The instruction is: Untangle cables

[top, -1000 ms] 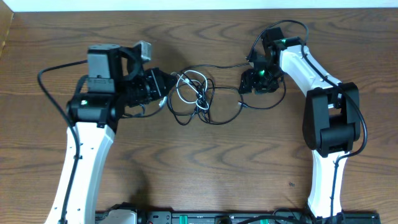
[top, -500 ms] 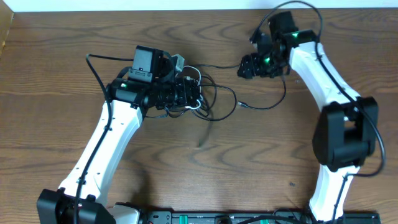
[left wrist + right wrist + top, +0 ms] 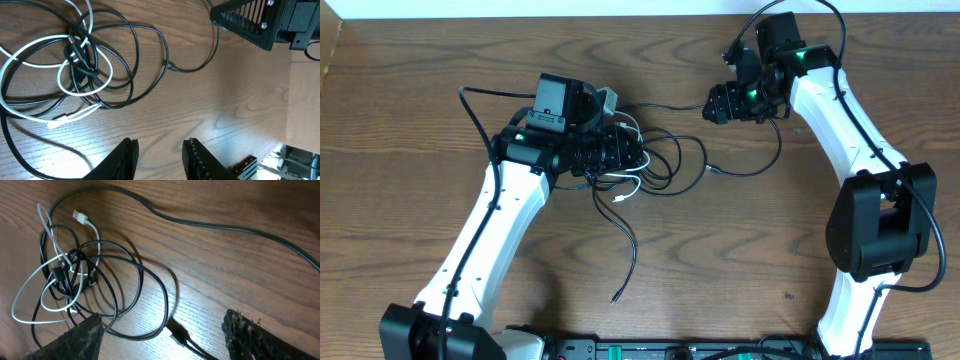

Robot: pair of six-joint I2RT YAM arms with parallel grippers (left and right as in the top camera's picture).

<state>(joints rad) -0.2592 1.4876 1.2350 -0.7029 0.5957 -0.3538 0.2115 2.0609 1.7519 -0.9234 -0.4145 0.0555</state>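
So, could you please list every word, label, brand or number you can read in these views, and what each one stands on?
No text can be read in any view.
The black cables, white cable, wooden table, left arm and right arm show no print.
The dark strip at the table's near edge is too small to show any lettering.

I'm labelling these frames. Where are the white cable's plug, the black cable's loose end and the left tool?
white cable's plug (image 3: 78,216): right wrist view, plug body.
black cable's loose end (image 3: 615,297): overhead view, very tip.
left tool (image 3: 160,145): left wrist view, midway between fingertips.
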